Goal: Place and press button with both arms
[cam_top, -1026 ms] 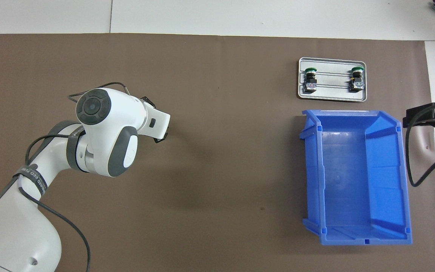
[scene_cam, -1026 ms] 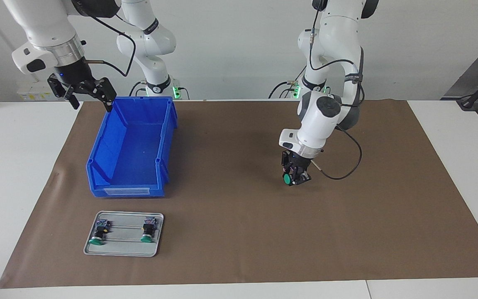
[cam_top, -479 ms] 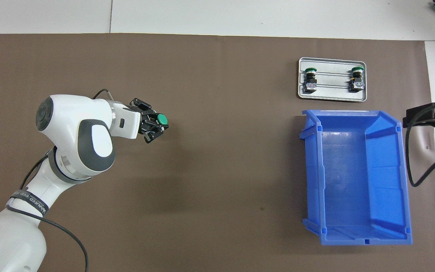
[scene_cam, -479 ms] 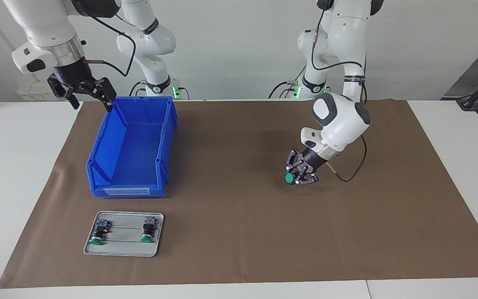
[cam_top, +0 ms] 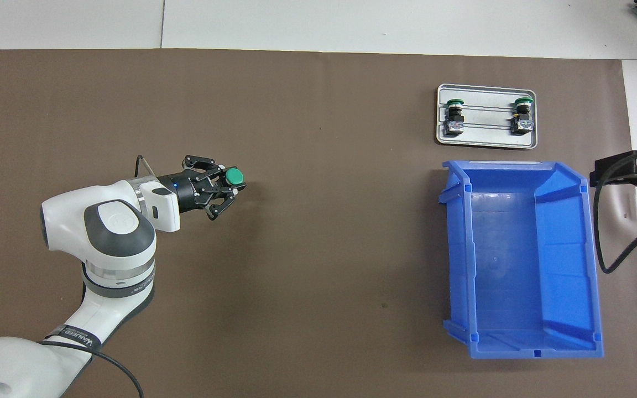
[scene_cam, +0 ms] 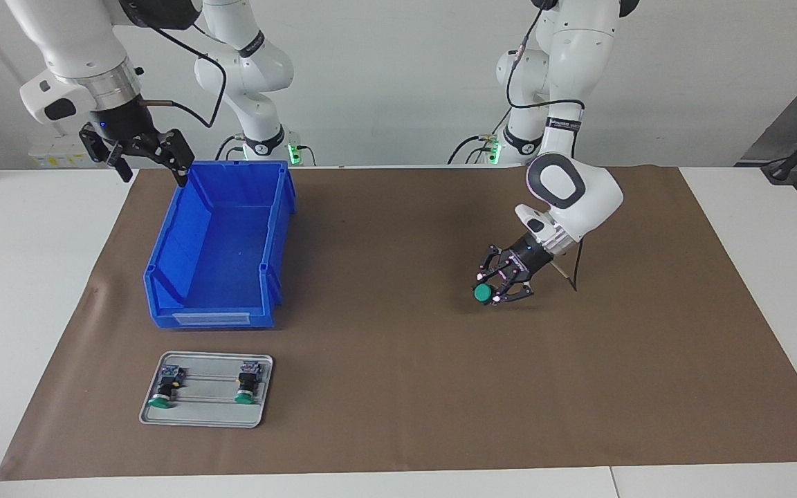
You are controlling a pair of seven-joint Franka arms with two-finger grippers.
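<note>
The left arm (scene_cam: 571, 194) has swung its wrist round and laid itself lower — the left gripper (scene_cam: 499, 283), clamped on the button (scene_cam: 483, 294), now lies nearly flat over the brown mat (scene_cam: 398, 387), its green cap facing away from the robots.

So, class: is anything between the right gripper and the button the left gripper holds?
Yes, the blue bin. The left gripper holds the button over bare mat. The right gripper waits up beside the blue bin, which lies toward the right arm's end of the table and between them.
</note>
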